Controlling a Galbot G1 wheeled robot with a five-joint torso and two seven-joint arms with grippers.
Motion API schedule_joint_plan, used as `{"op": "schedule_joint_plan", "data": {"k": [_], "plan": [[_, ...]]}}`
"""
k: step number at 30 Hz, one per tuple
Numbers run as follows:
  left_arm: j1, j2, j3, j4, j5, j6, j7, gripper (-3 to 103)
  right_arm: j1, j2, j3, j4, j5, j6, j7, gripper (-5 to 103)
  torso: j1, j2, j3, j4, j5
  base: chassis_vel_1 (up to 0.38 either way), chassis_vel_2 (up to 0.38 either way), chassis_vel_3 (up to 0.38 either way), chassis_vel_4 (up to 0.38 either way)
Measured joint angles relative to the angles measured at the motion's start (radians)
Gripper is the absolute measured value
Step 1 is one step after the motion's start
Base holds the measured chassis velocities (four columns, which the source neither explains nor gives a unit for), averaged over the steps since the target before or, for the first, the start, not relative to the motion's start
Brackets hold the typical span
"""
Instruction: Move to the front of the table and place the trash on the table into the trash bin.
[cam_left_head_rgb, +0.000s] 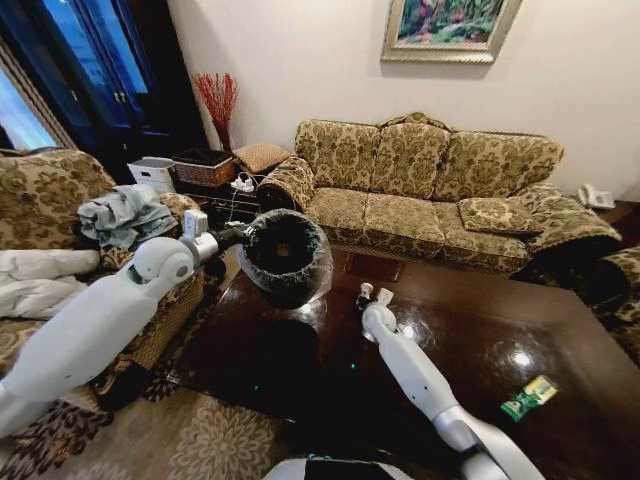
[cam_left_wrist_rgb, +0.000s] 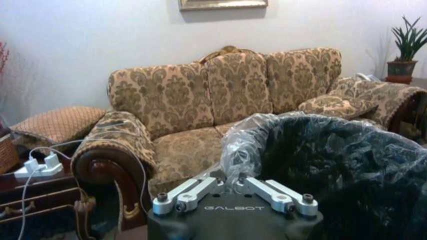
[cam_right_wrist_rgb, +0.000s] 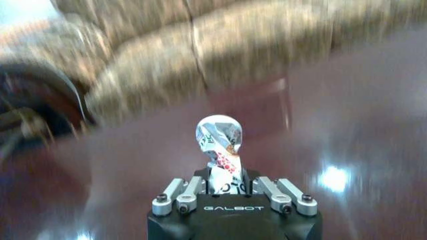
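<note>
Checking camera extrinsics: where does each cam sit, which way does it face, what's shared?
Head: on the robot's head, looking forward and down at the table, sofa behind; both arms show, left gripper holding the bin, right gripper over the table.
Left wrist: on the left arm, facing the sofa; left gripper pinches the bin rim.
Right wrist: on the right arm, facing sofa across the table; right gripper grips a crushed can.
Shared: the sofa appears in all three.

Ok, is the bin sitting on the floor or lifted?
Lifted: the left gripper pinches the trash bin at its rim, holding it tilted above the table.
</note>
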Motion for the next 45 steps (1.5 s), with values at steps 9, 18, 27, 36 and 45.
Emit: {"op": "schedule_joint_plan", "data": {"k": [9,18,27,36,45], "plan": [[-0.038,-0.024,0.041,0.054,-0.003,0.011,0.014,3,0.214,-0.248,-0.04,0.408,0.114,0.008,-0.171,32,0.0,0.0,0.0,0.0001,-0.0009,0.0,0.0,0.0,0.0],[-0.076,-0.076,0.066,0.065,-0.011,0.031,0.005,3,0.553,-0.335,-0.267,0.435,0.226,-0.005,-0.702,32,0.0,0.0,0.0,-0.0007,-0.0004,0.0,0.0,0.0,0.0],[-0.066,-0.049,0.04,0.059,-0.018,0.03,0.004,3,0.624,-0.206,-0.47,0.398,0.17,-0.031,-0.685,32,0.0,0.0,0.0,0.0,-0.0007,0.0,0.0,0.0,0.0],[-0.068,-0.052,0.041,0.065,-0.019,0.027,0.006,3,0.553,-0.244,-0.445,0.431,0.118,-0.087,-0.68,32,0.0,0.0,0.0,-0.0003,-0.0006,0.0,0.0,0.0,0.0],[-0.059,-0.047,0.034,0.074,-0.018,0.023,0.012,3,0.532,-0.276,-0.415,0.486,0.122,-0.149,-0.669,47,0.0,0.0,0.0,-0.0001,-0.0006,0.0,0.0,0.0,0.0]]}}
